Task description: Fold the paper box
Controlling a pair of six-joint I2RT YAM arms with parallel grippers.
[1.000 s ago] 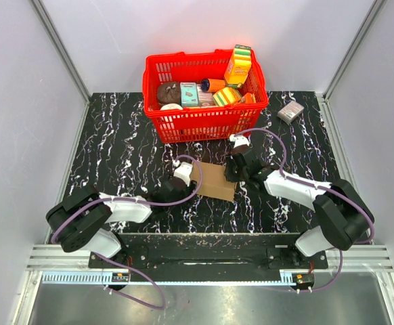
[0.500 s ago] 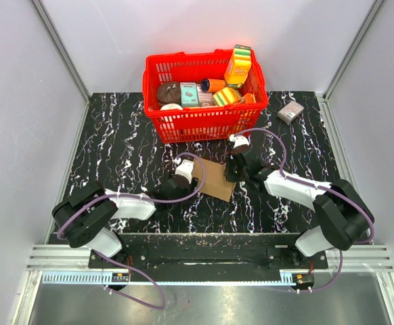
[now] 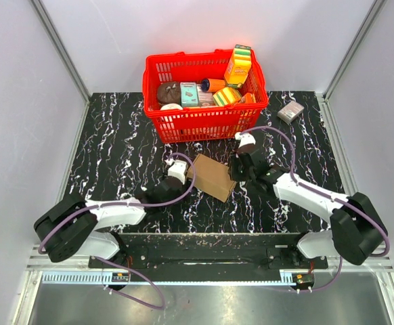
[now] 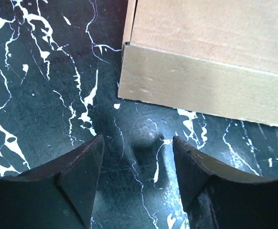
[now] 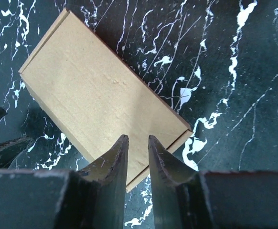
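The paper box [image 3: 214,177] is a plain brown kraft carton, folded shut and low. It lies flat and askew on the black marbled bench [image 3: 116,149], between the two arms and just in front of the red basket [image 3: 204,125], whose colourful packages carry print too small to read. The left gripper [image 4: 136,143] is spread wide above the bench just short of the box's side wall and holds nothing, while the right gripper [image 5: 137,138] has its fingers only a narrow slit apart over the box's near edge, with nothing between them; whether they touch the cardboard cannot be told.
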